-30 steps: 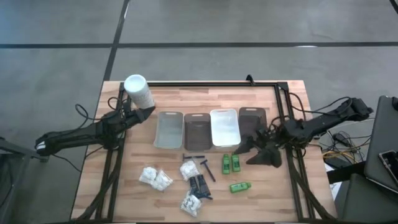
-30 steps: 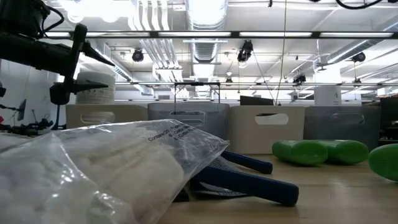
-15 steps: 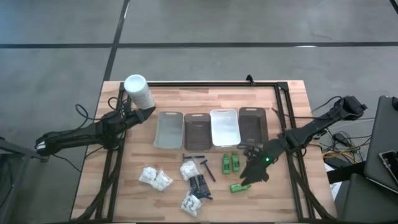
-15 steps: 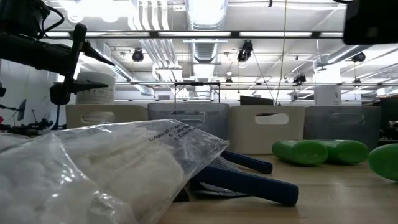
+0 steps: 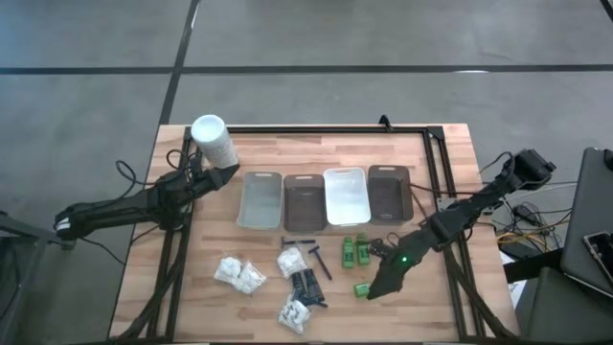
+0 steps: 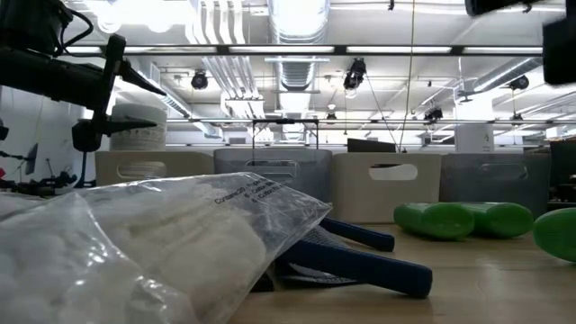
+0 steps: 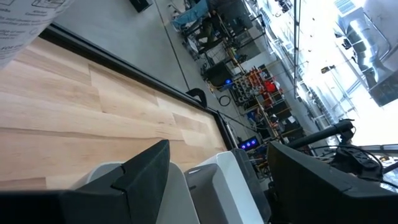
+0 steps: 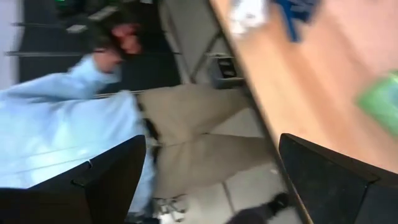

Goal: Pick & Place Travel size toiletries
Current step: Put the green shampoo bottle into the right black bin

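In the high view the toiletries lie on the wooden table's near half. Two green bottles (image 5: 356,251) lie side by side, and a third green bottle (image 5: 361,288) lies nearer the near edge. White packets (image 5: 239,275), blue razors (image 5: 319,261) and black sachets (image 5: 306,285) lie to their left. My right gripper (image 5: 375,285) is open and slants down over the single green bottle, which shows at the right wrist view's edge (image 8: 380,102). My left gripper (image 5: 228,174) is open and waits beside the white cylinder (image 5: 214,140).
A row of trays lies across the table's middle: grey (image 5: 260,199), brown (image 5: 304,201), white (image 5: 346,195) and dark brown (image 5: 389,192). A black frame rail (image 5: 316,129) runs along the far edge. A person in a light blue shirt (image 8: 68,124) stands beyond the near edge.
My right gripper has swung from beside the dark brown tray toward the table's near edge, past the two green bottles, and now tips down over the single green bottle. The toiletries have stayed where they were.
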`<action>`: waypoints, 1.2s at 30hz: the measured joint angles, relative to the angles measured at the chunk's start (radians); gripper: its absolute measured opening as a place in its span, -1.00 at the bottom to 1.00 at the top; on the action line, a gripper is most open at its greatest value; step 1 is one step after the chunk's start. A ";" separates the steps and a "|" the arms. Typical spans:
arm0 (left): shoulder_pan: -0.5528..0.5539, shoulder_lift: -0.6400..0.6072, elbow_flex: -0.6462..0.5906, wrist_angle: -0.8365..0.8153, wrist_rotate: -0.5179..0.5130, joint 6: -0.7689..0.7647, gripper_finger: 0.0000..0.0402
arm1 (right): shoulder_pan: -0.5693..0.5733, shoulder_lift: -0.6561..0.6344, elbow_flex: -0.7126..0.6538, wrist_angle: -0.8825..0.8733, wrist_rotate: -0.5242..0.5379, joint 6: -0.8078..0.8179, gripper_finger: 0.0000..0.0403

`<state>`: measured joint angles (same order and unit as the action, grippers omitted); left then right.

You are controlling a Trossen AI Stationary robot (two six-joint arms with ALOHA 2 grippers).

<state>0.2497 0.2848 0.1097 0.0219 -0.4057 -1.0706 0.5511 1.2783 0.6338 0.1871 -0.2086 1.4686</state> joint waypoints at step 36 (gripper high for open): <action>0.000 0.003 0.000 -0.019 -0.008 0.022 0.36 | 0.061 0.364 0.370 -0.815 0.083 -0.846 0.81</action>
<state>0.2497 0.2874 0.1097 0.0025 -0.4137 -1.0485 0.6121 1.6426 1.0036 -0.6277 -0.1252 0.6224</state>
